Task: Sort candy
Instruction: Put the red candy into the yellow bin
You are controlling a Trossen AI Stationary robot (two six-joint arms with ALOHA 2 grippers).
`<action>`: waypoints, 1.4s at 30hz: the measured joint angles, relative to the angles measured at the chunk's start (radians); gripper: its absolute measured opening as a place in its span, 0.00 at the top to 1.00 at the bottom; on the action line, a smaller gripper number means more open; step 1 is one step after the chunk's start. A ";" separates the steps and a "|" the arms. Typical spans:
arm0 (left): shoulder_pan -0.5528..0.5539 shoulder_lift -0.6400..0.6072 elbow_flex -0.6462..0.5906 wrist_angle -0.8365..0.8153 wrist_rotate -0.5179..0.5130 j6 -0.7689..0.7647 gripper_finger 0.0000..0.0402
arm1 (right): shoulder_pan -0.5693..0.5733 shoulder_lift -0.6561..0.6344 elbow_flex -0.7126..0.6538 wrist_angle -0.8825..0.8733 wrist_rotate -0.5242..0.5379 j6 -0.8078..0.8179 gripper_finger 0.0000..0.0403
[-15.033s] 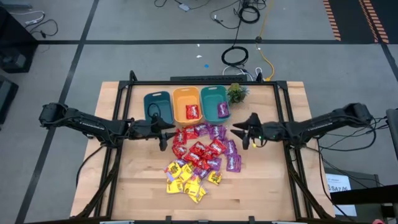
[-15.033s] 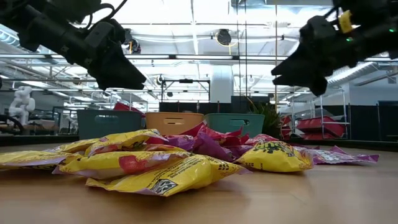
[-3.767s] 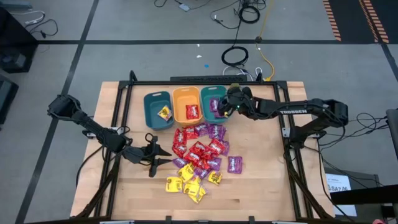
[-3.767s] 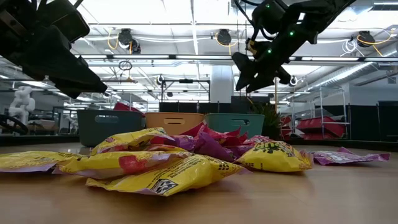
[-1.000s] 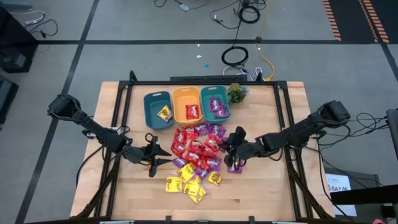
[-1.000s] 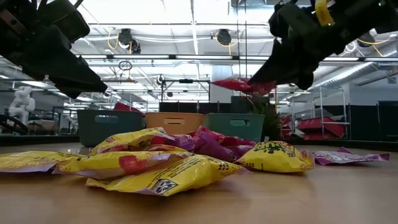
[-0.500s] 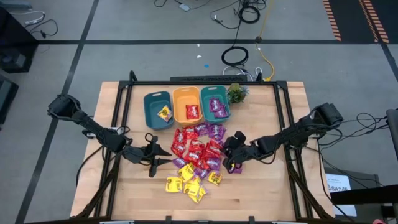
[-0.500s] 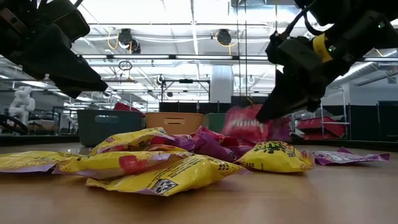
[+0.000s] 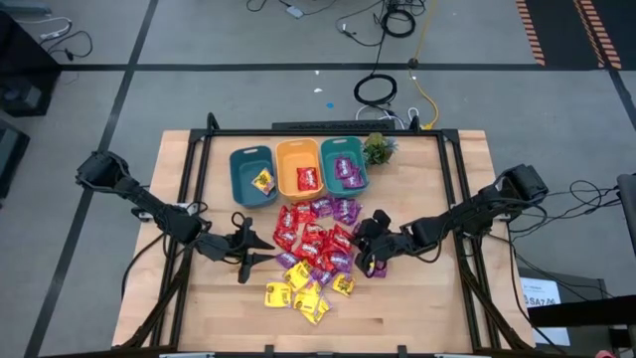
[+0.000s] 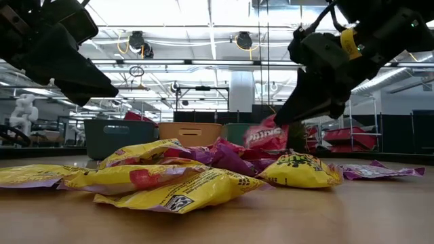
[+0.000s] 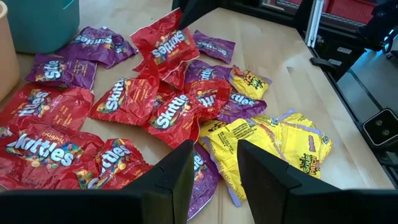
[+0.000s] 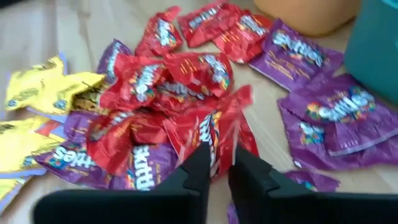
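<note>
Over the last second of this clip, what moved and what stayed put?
The right pincer, gripping a red candy packet, dropped from high above the candy pile down to its right edge. The left pincer stayed parked, open and empty, left of the pile. The three bins look unchanged.

"Skittles" printed in white on the red candy packets [image 11: 166, 48] and on the purple packets [image 11: 59, 70]; "Sour Patch" on a yellow packet [image 11: 308, 144]
</note>
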 joint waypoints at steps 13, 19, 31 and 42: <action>0.000 0.000 0.000 0.001 0.000 0.000 0.67 | -0.050 -0.001 0.078 0.182 -0.003 -0.244 1.00; 0.000 0.000 0.000 0.001 0.000 0.001 0.67 | -0.157 -0.002 0.235 0.144 -0.100 -0.413 1.00; 0.000 0.000 0.000 0.001 0.000 0.009 0.67 | -0.445 0.006 0.425 0.048 -0.104 -0.507 1.00; 0.000 0.000 0.000 0.002 0.000 0.008 0.67 | -0.546 0.173 0.424 0.188 -0.143 -0.473 0.97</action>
